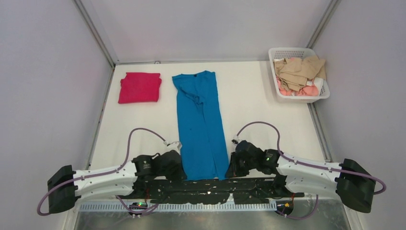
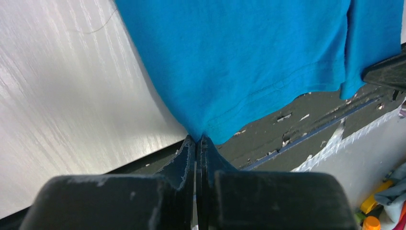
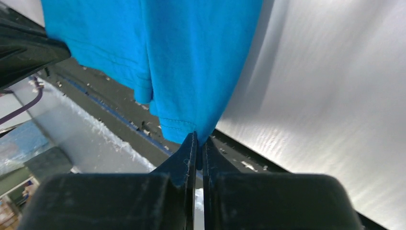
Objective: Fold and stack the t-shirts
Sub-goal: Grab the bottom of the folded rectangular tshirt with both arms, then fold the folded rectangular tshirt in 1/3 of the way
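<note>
Left end effector (image 2: pixel 197 139): jaws pinched together on the near-left hem corner of the blue t-shirt (image 1: pixel 201 124), w/ the cloth pulled to a point right at the tips. Right end effector (image 3: pixel 198 137): jaws likewise closed, gripping the near-right hem corner, fabric bunched into the tips. Both sit low at the near table (image 1: pixel 258 110) edge, one on each side of the shirt's bottom hem, over the scuffed black strip (image 2: pixel 297 129) that runs along that edge.

From there the blue t-shirt runs away from the arms as a long narrow strip, sides folded in, collar at the far end, flat on the table w/ some wrinkles near the top.

Magenta t-shirt (image 1: pixel 140 87) lies folded into a neat rectangle at far left, beside the blue one's collar end, not touching.

White basket (image 1: pixel 292 50) at far right holds beige and pink cloth (image 1: pixel 299 72), well apart from both shirts.
</note>
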Available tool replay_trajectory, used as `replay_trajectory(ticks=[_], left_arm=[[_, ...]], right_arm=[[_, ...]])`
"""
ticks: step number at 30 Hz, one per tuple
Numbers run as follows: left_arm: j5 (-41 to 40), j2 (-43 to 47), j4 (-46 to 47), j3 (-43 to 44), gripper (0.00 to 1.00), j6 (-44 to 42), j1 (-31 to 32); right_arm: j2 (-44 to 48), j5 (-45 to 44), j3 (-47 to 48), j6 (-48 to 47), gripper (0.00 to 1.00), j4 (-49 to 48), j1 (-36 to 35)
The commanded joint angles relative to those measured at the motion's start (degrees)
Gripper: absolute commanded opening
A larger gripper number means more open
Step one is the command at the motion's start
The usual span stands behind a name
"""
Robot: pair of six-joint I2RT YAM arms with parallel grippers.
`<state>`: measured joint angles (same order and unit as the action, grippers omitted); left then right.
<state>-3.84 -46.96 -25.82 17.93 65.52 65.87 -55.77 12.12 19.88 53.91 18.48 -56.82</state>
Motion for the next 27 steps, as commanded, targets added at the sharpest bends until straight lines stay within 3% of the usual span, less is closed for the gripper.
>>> replay_trajectory(ticks=[1, 6, 12, 18, 27], left_arm=[[-0.6, 1.8, -3.9, 3.4, 0.0, -1.2, 1.3], [-4.0, 5.9, -5.2, 4.2, 0.0, -1.5, 1.3], [-10.3, 5.8, -5.4, 9.8, 0.0, -5.8, 0.5], [-8.1, -0.2, 0.9, 14.5, 0.0, -10.4, -10.4], [-8.5, -11.3, 1.0, 24.4, 0.0, -15.2, -23.2]], right_arm=[[1.7, 2.2, -0.6, 6.4, 0.06, -2.1, -3.0], [1.6, -1.0, 2.0, 4.9, 0.05, -0.3, -3.1], [-1.0, -10.1, 12.9, -2.9, 0.05, 6.1, 0.2], [-6.3, -16.4, 22.5, -9.1, 0.05, 4.3, 6.5], [-18.6, -16.1, 34.1, -15.3, 0.05, -0.4, 15.2]])
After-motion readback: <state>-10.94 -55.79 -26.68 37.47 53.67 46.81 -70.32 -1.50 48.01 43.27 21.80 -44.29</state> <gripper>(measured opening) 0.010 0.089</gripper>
